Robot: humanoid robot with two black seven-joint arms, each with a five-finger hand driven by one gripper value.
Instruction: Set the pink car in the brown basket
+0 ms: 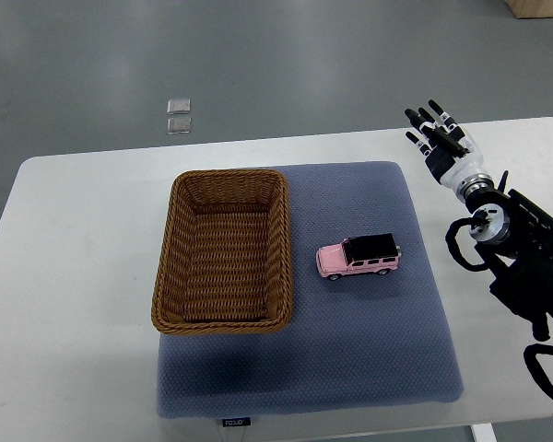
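Observation:
A pink toy car (358, 257) with a black roof stands on the blue-grey mat (369, 350), its nose pointing left. Just left of it sits the brown wicker basket (178, 249), empty inside. My right hand (435, 132) hovers over the table's far right part, well up and to the right of the car, fingers spread and holding nothing. Its black arm runs down along the right edge. The left arm does not show.
The mat lies on a white table (74, 276) whose far edge borders a grey floor. Two small clear squares (179, 114) lie on the floor beyond the table. A wooden corner (544, 7) shows at the top right.

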